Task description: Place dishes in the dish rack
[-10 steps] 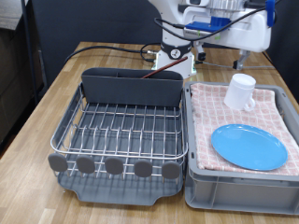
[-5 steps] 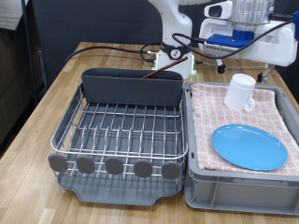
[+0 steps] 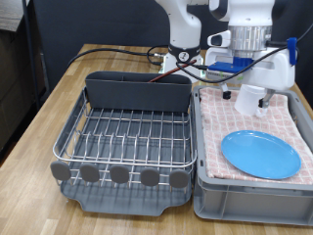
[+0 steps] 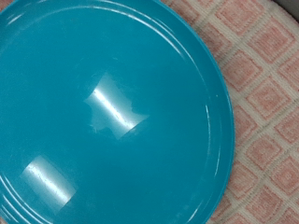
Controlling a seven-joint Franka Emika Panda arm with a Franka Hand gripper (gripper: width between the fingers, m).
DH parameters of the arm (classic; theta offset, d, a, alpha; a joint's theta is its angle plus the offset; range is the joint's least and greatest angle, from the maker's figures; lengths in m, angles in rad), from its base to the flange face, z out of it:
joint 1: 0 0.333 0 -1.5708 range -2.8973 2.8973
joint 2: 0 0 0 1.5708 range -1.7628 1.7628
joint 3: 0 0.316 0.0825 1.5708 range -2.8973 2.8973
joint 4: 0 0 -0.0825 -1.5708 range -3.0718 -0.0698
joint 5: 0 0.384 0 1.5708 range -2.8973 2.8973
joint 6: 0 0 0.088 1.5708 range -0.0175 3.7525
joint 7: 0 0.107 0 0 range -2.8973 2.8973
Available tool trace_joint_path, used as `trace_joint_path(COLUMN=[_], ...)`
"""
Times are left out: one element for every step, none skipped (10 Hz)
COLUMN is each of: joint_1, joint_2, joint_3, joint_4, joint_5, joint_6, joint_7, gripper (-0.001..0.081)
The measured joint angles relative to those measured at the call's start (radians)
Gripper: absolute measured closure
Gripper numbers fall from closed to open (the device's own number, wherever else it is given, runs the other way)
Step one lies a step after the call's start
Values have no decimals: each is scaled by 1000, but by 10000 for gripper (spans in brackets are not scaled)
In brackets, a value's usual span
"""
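The dish rack (image 3: 125, 137) is a dark grey tray with a silver wire grid, and its grid holds no dishes. A reddish-brown spoon handle (image 3: 158, 79) shows inside its tall cutlery box (image 3: 137, 92). The light-blue plate (image 3: 260, 154) lies flat on the pink checked cloth in the grey bin. It fills the wrist view (image 4: 103, 112). The white mug (image 3: 252, 99) stands on the cloth behind the plate, partly hidden by the robot hand. My gripper (image 3: 248, 88) hangs low in front of the mug. Its fingers do not show in the wrist view.
The grey bin (image 3: 249, 191) with the pink checked cloth (image 3: 289, 122) stands against the rack on the exterior view's right. Cables and the robot base (image 3: 181, 54) are behind the rack. The wooden table (image 3: 39, 117) extends to the left.
The arm has come down from the upper right, and its hand now covers part of the mug. Plate, mug and rack have not moved.
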Motion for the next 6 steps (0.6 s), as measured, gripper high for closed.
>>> trace_joint_path(joint_1=[0, 0, 0, 1, 1, 1], joint_2=[0, 0, 0, 0, 1, 1], joint_3=[0, 1, 4, 10, 16, 24], joint_4=[0, -6, -20, -39, -56, -71], joint_5=[-2, 41, 128, 236, 330, 408], joint_6=[2, 26, 62, 99, 126, 147], joint_7=[-23, -81, -175, -281, -374, -457], gripper=[4, 4, 4, 4, 4, 4])
